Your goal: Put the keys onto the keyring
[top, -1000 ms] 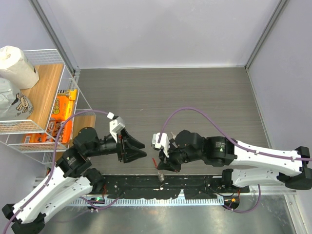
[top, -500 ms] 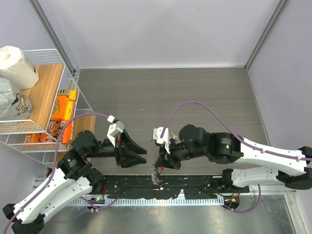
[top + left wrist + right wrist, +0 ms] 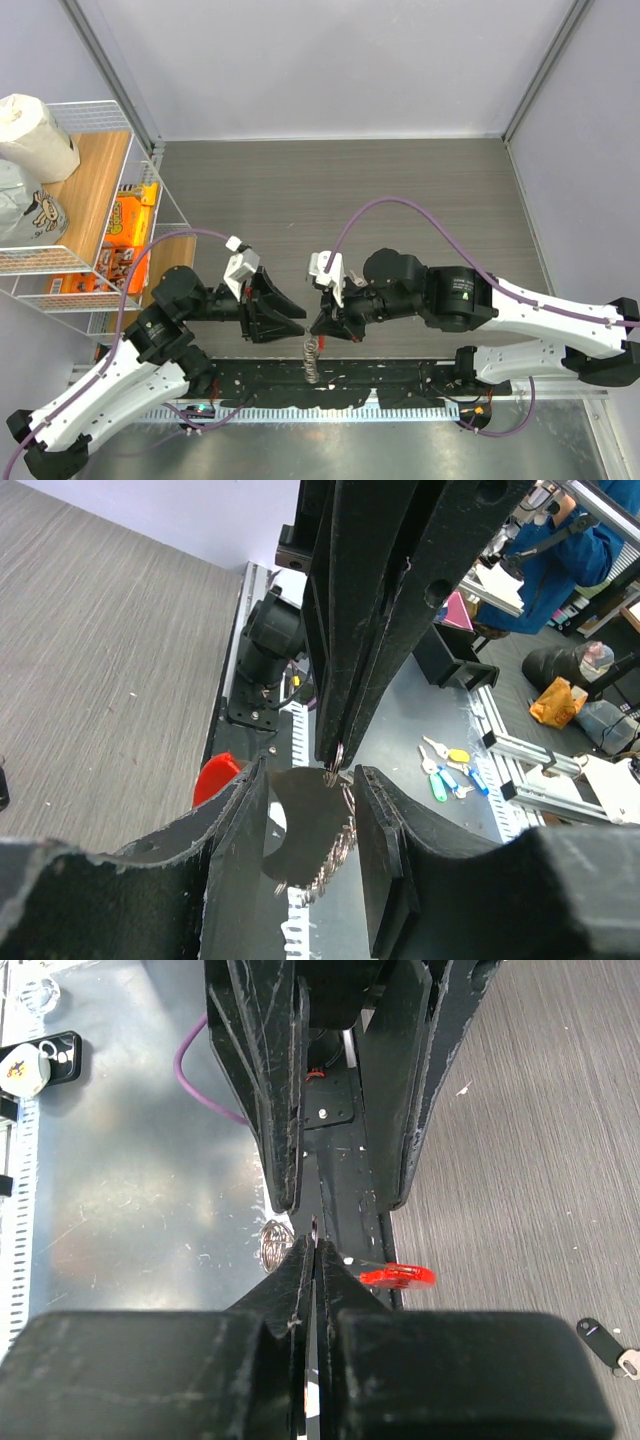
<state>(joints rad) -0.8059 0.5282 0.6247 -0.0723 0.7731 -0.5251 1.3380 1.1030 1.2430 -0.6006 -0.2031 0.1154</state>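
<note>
Both arms reach level toward each other at the near edge of the table (image 3: 400,190). We see the right gripper (image 3: 318,330) pinched together on the keyring (image 3: 312,358), whose coiled chain dangles below. The left gripper (image 3: 300,321) stands apart, its fingers flanking that tip. The key (image 3: 598,1330) lies on the table, apart from both. Print on the orange packages (image 3: 128,215) is unreadable.

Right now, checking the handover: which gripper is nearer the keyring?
Right. The right gripper is shut on the top of the keyring, its chain dangling; the left gripper is open, straddling that chain without clearly touching.
</note>
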